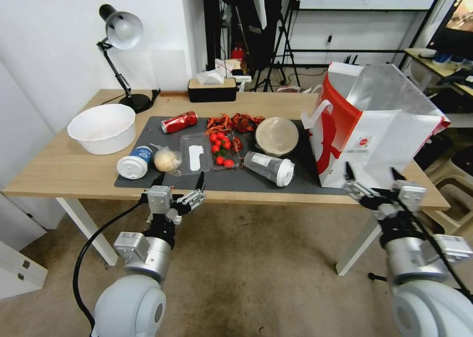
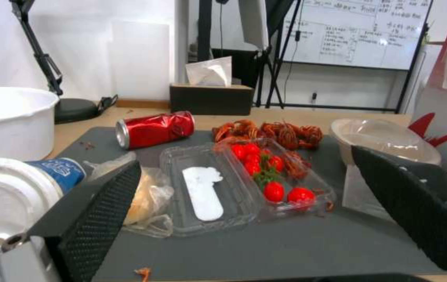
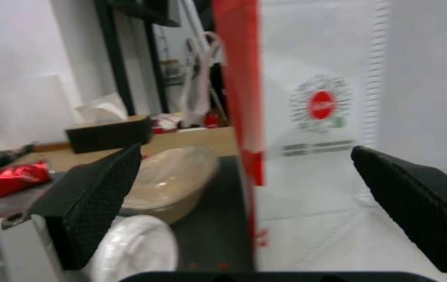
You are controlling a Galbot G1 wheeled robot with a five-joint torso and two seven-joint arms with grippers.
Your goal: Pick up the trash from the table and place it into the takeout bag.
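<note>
Both grippers, left (image 1: 179,182) and right (image 1: 370,173), hang spread before the light-wood table (image 1: 59,169): two white-lidded cups (image 1: 134,163), one crushed red soda can (image 1: 179,122), one white-and-red paper takeout bag (image 1: 374,140).

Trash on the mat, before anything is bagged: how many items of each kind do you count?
Red soda can: 1
White-lidded cups: 2
Beige lidded bowl: 1
Plastic-wrapped bun: 1
Clear clamshell box with cherry tomatoes: 1
Pile of red crayfish shells: 1
Total: 7
</note>
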